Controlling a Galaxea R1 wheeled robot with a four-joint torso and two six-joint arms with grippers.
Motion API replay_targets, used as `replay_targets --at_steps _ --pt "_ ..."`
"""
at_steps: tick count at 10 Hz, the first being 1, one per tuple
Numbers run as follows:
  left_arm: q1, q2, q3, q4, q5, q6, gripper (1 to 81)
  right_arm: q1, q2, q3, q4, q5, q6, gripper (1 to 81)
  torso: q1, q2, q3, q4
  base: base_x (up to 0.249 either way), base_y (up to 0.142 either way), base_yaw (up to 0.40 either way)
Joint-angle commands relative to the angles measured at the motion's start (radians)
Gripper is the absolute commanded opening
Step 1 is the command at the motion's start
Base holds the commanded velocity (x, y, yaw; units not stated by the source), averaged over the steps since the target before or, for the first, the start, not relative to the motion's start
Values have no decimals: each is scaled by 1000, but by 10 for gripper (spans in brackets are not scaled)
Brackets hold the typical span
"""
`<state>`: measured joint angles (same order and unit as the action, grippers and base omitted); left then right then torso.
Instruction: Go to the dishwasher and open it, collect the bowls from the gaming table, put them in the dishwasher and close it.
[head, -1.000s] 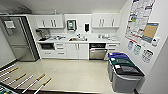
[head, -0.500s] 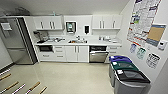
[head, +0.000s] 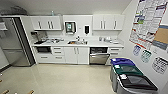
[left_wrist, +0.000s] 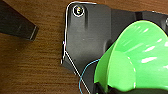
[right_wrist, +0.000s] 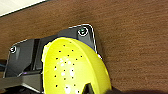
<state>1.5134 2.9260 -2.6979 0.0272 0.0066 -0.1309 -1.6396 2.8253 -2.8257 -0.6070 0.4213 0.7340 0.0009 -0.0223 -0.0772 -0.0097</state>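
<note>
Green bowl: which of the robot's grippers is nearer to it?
Left. The green bowl sits right at the left gripper; the right gripper is at the yellow bowl instead.

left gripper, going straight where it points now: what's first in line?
Likely the brown wood-grain surface behind the green bowl at the left wrist; only the robot's dark plate shows between. Depth is unclear, so the gap can't be judged.

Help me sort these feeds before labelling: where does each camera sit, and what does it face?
Head view: high on the robot, facing a kitchenette with the brushed steel dishwasher under the white counter; no robot body.
Left wrist view: on the left arm, facing the bright translucent green bowl before the robot's dark plate.
Right wrist view: on the right arm, facing the yellow-green bowl and plate.
Both wrist views share a brown wood-grain surface behind.
</note>
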Motion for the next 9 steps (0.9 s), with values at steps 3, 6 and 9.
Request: replay_targets --at_steps 3,6,9 --pt "-35 -13 -4 0 61 4 10 28 -25 -15 -10 -32 2 10 -1 0 0 0 253 0 0" --pt "-37 -13 -4 -1 61 4 10 30 -27 -15 -11 -32 4 10 0 0 0 0 234 -57 0" --pt "-35 -11 -4 -3 61 4 10 31 -27 -15 -11 -32 4 10 0 0 0 0 229 -98 0"
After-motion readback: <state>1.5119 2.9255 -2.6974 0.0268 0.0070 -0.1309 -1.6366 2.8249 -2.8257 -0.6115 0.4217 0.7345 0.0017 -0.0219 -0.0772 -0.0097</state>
